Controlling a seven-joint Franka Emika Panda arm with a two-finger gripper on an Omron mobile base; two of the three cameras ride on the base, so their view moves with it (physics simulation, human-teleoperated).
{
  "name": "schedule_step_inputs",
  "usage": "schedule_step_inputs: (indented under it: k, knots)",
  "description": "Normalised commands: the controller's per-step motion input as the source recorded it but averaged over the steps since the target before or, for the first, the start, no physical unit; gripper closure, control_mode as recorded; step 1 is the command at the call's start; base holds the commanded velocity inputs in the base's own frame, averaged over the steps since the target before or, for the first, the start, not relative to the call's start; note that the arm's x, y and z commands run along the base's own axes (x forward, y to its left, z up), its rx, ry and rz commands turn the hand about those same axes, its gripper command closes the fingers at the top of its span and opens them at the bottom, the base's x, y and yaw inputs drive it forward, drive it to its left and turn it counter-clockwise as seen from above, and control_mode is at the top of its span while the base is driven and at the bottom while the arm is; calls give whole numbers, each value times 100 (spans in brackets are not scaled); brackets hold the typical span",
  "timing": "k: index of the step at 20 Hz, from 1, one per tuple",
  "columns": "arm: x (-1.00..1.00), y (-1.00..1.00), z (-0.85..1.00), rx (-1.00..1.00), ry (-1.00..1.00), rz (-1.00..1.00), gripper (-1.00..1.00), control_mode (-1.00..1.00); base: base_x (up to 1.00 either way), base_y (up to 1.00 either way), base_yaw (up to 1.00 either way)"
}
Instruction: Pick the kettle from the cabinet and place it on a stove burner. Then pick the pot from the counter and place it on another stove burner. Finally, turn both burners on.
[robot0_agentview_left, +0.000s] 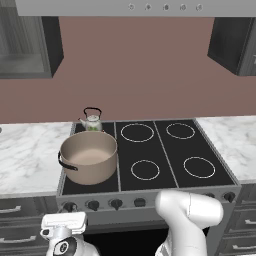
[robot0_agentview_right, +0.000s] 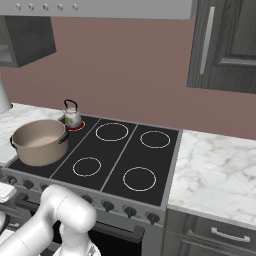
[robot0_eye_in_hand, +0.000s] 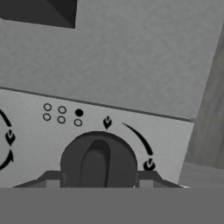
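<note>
Tan pot (robot0_agentview_left: 89, 156) at cooktop's (robot0_agentview_left: 172, 150) left edge | kettle (robot0_agentview_left: 92, 120) behind | fingers (robot0_eye_in_hand: 99, 181) clamped on knob (robot0_eye_in_hand: 99, 159) — right burners bare

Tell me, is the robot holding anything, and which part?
A dark stove knob. The fingers sit on either side of its round body.

The arm (robot0_agentview_left: 187, 215) is white, round and smooth, like thick tubes joined together. Its hand (robot0_agentview_left: 64, 227) is white too, with a dark round part below it.
</note>
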Motion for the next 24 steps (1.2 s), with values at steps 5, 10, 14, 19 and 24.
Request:
schedule_step_inputs:
  k: [5,10,14,19,24]
  knots:
    - [0,-4,0,-21,1,0,100,-100,0,0,0]
    - [0,-2,0,-21,1,0,100,-100,0,0,0]
    - [0,-1,0,-20,0,0,100,-100,0,0,0]
    - [0,0,0,-21,0,0,100,-100,0,0,0]
    - [0,0,0,-22,0,0,100,-100,0,0,0]
